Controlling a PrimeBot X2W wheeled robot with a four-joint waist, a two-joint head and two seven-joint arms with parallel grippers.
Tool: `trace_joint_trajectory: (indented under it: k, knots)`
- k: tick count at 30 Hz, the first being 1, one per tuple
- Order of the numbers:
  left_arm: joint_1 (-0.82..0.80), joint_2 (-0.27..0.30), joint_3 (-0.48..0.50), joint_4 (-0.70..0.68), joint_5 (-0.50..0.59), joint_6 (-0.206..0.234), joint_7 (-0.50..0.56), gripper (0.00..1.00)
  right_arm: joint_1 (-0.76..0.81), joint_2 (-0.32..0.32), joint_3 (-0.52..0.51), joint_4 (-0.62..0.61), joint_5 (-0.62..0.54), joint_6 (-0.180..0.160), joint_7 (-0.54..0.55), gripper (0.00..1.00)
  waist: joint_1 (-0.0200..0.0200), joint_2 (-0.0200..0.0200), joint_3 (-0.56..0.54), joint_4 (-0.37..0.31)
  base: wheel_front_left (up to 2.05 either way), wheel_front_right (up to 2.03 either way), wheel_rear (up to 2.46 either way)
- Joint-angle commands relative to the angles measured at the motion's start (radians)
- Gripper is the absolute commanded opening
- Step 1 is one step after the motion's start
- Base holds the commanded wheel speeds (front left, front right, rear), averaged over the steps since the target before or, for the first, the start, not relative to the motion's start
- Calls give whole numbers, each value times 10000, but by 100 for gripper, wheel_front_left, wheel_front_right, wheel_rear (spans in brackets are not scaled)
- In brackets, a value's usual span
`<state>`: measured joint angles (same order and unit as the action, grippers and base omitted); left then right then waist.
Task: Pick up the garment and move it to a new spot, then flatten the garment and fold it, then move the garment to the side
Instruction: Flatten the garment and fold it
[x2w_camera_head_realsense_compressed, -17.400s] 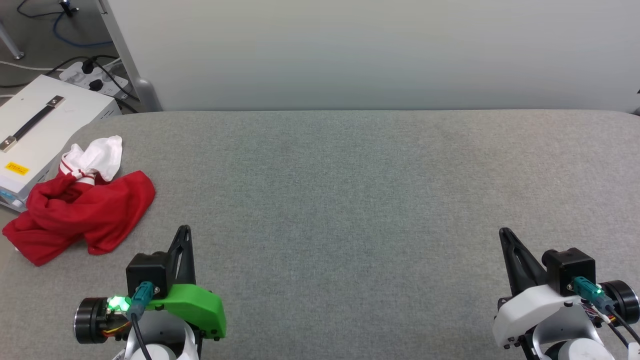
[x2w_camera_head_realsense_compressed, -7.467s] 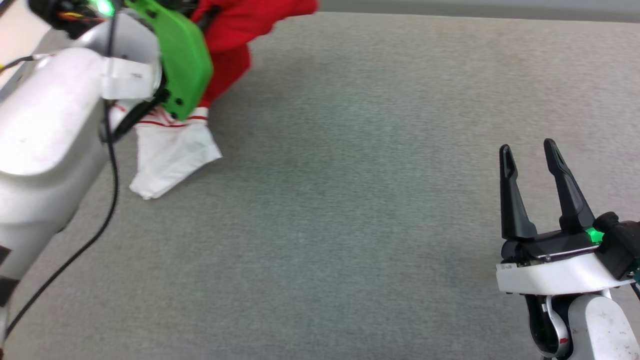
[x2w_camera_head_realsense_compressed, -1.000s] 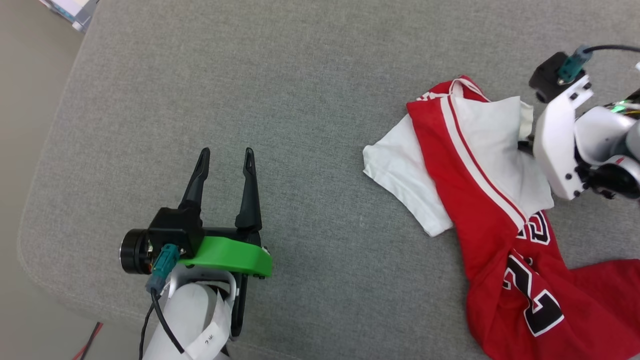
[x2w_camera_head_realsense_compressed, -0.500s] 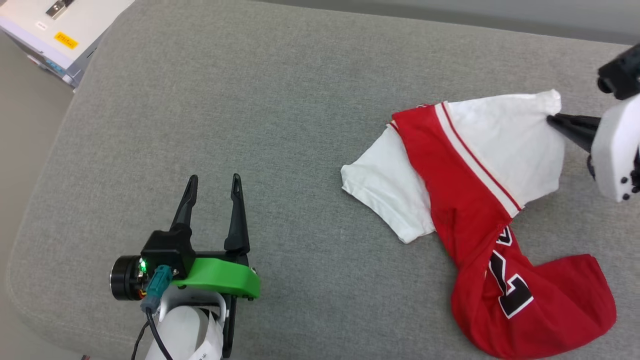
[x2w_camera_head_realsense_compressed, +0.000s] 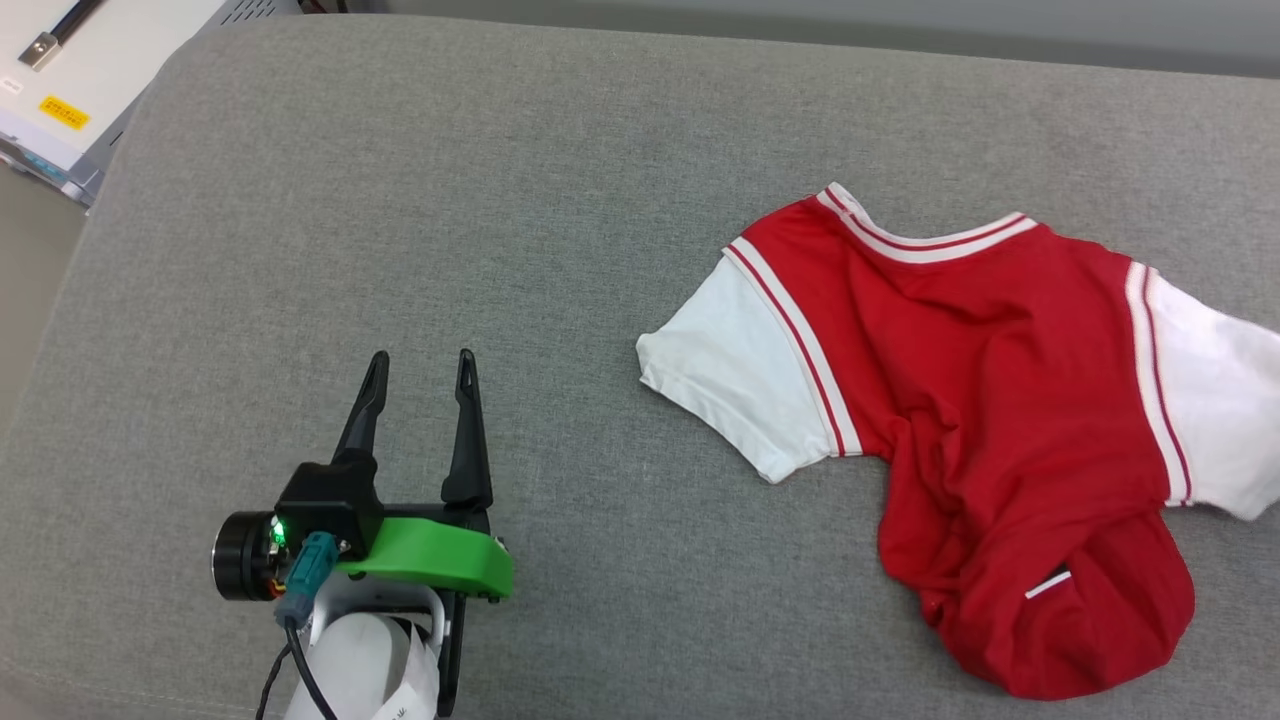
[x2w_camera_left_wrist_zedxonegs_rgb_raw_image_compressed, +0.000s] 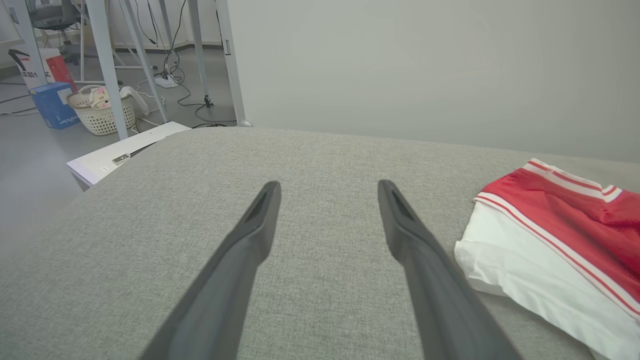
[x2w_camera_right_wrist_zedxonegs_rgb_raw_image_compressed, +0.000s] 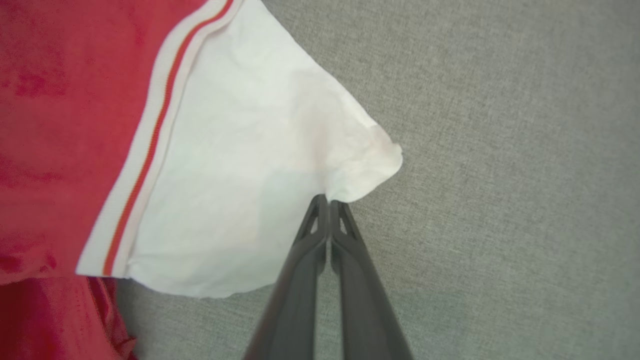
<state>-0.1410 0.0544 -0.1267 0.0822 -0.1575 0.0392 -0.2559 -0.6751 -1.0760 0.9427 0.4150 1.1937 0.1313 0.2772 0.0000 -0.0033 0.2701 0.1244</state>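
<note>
Right tool (x2w_camera_right_wrist_zedxonegs_rgb_raw_image_compressed: 328, 201) is clenching the white sleeve of the garment (x2w_camera_right_wrist_zedxonegs_rgb_raw_image_compressed: 225, 150). Left tool (x2w_camera_head_realsense_compressed: 421, 355) is hanging open, garment lying to its right, basket (x2w_camera_left_wrist_zedxonegs_rgb_raw_image_compressed: 105, 122) ahead-left holding pale stuff.

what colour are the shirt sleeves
The sleeves are white with red-striped trim, best in the head view.

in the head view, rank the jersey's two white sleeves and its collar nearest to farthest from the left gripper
1. near sleeve: just right of the left gripper, on the jersey's left side in this view.
2. collar: farther right and higher up the view.
3. far sleeve: at the view's right edge.
</note>
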Motion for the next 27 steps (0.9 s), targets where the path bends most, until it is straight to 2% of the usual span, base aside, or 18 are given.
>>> trace_joint_trajectory:
  k: [1,6,11,13,14,17,18,21,25,26,27]
  knots:
    - [-66,-41,-16,-21,72,-47,-59,100,448,70,-54,317,173,-6,-18,0,0,33,50,52,0,0,0]
    - [-154,-41,13,16,124,-78,-59,100,1525,342,-211,1542,553,-6,-209,0,0,33,89,127,0,0,0]
    - [-130,-41,110,111,185,-89,-59,100,2020,860,-353,2068,695,-6,-531,0,0,33,-26,69,0,0,0]
    - [-81,-41,164,161,225,-96,-59,100,1994,1013,-552,2132,596,-6,-1040,45,0,33,-156,-5,0,0,0]
    - [-58,-41,195,197,258,-110,-59,100,1960,1056,-660,2137,482,-6,-1360,100,0,33,-247,-46,0,0,0]
    - [1,-41,319,266,383,-182,-59,100,1819,1095,-980,2077,8,-6,-2403,100,0,33,-527,-175,0,0,0]
    - [4,-1,505,281,537,-323,-59,100,1678,1141,-1438,1996,-597,-6,-3614,100,0,33,-791,-317,0,0,0]
    - [-96,126,729,250,640,-467,-59,100,1548,1341,-2044,1949,-1289,-6,-4687,100,0,33,-1014,-481,0,0,0]
    - [-447,346,906,224,729,-741,-59,100,1539,1896,-3162,1917,-2432,-6,-5274,100,0,33,-1172,-634,0,0,0]
    - [-593,416,953,247,727,-829,-59,100,1594,2147,-3585,1879,-2867,-6,-5333,100,0,33,-1198,-678,0,0,0]
    - [-924,534,1020,283,694,-990,-59,100,1719,2673,-4577,1668,-3802,-6,-5375,100,0,33,-1214,-754,0,0,0]
